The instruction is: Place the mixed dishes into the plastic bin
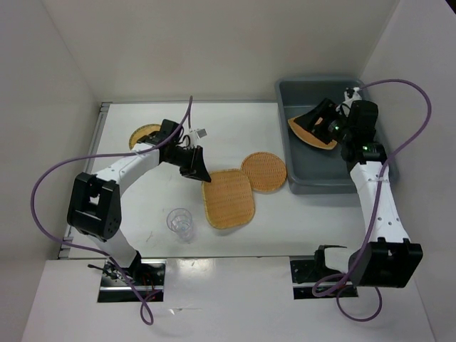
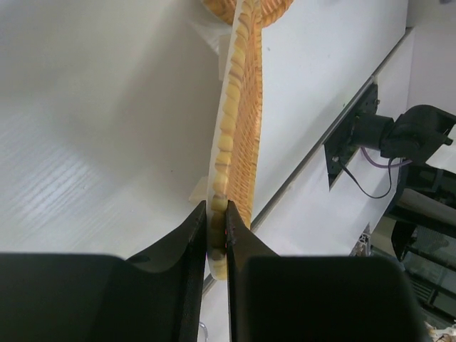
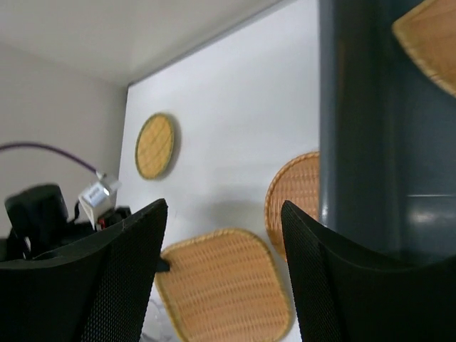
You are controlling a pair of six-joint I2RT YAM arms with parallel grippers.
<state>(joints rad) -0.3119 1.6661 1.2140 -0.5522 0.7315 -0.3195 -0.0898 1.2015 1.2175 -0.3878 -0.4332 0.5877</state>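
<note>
Pinching the square plate (image 2: pixel 236 121) edge-on between them, left fingers (image 2: pixel 187 246) clamp tight; right fingers (image 3: pixel 107 285) gape, seemingly over the bin (image 3: pixel 353 107).

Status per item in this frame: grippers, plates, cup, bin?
Left gripper: shut on the rim of the square plate.
Right gripper: open, empty, over the bin.
Square plate: off the table, rim pinched.
Near round plate: flat on the table beside the bin.
Far round plate: flat on the table, untouched.
Triangle plate: inside the bin.
Cup: upright on the table.
Bin: holds the triangle plate.
</note>
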